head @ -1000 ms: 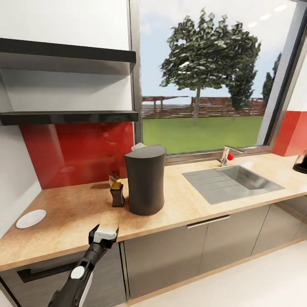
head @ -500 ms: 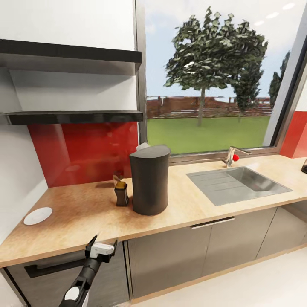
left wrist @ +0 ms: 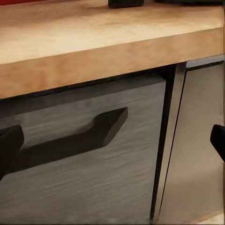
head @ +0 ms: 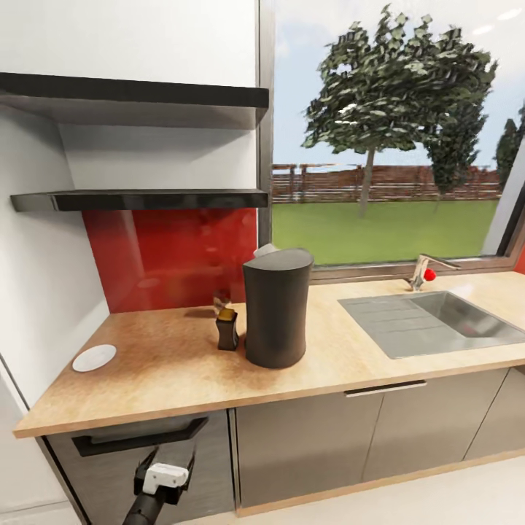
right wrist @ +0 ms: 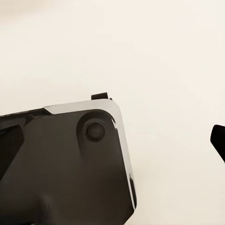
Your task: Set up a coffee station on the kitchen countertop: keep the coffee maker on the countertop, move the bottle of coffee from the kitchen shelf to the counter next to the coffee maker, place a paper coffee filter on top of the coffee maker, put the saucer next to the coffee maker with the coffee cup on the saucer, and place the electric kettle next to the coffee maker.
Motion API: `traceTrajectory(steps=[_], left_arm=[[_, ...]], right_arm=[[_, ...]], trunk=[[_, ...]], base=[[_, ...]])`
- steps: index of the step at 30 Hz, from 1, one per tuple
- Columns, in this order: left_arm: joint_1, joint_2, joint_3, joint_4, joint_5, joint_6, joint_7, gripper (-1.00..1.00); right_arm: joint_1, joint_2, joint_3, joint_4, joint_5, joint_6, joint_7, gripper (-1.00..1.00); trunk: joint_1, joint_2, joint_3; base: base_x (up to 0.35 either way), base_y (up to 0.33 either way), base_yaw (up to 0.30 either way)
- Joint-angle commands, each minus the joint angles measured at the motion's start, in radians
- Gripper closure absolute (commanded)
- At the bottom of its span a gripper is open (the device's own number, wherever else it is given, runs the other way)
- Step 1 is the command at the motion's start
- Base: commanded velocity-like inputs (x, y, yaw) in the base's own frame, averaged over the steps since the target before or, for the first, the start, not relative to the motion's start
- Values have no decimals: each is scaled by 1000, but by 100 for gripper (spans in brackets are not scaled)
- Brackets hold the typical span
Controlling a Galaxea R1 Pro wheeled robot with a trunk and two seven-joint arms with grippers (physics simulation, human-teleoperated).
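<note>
A: The coffee maker (head: 275,308) stands on the countertop (head: 168,372) roughly midway between the front and back edges, a little toward the wall end from the sink (head: 437,321). We see something pale poking up just behind its flat top, but we cannot tell what it is.

B: And the bottle of coffee (head: 227,329)?

A: Just beside the coffee maker, on the side away from the sink, upright on the countertop. We cannot tell whether the two touch. The saucer (head: 94,357) lies flat near the wall end of the countertop, well apart from both.

B: The kitchen shelf (head: 138,199)?

A: We see it above the red backsplash (head: 171,255), with a thicker dark board (head: 131,98) higher up.

B: What do we make of the grippers?

A: Our left gripper (head: 165,477) hangs below the front edge of the countertop, in front of the grey drawer front (left wrist: 89,178) with its black handle (left wrist: 75,140). In the left wrist view its two fingertips (left wrist: 9,145) sit at opposite sides, spread wide with nothing between them. The right gripper (right wrist: 112,140) shows dark tips at both sides over a pale floor (right wrist: 140,47) and a dark part of the robot (right wrist: 61,168); its fingers are also spread and hold nothing.
</note>
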Motion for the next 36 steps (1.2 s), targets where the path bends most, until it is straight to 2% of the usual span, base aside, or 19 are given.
traceTrajectory(steps=[1,5,14,16,19,24,28,31,33,35,36], left_arm=[[6,-2,8,0,-5,-4,-10,-100],[64,-1,7,-2,-6,-4,-10,-100],[263,4,15,-86,-13,0,-1,-100],[294,11,16,-87,-15,5,1,-100],[333,36,16,-84,-17,15,4,-100],[395,63,20,-65,-20,64,6,-100],[410,96,49,33,-22,150,8,-100],[408,114,72,161,-23,254,22,-100],[399,121,78,222,-25,314,51,-100],[377,131,82,276,-24,378,132,-100],[375,132,83,282,-24,385,149,-100]], right_arm=[[0,0,-3,1,-4,-3,1,-100],[0,0,-3,1,-4,-3,1,-100],[0,1,-3,6,-4,-2,1,-100],[0,0,-3,6,-3,-2,1,-100],[0,0,-3,5,-3,-2,2,-100],[0,0,-2,2,-2,-2,7,-100],[0,-1,3,4,2,-2,8,-100],[0,-2,4,4,6,-2,8,-100],[0,-4,4,5,7,-2,8,-100],[0,-5,5,5,10,-2,8,-100],[0,-5,5,5,10,-2,8,-100]], trunk=[[0,-1,0],[0,-1,0],[0,-1,0],[0,-1,0],[0,-1,0],[0,-1,0],[0,-1,0],[0,-1,0],[0,-1,0],[0,-1,0],[0,-1,0]], base=[[0,0,22],[0,0,9],[0,0,1],[0,0,0],[0,0,0],[0,0,0],[0,0,0],[0,0,0],[0,0,0],[0,0,0],[0,0,0]])
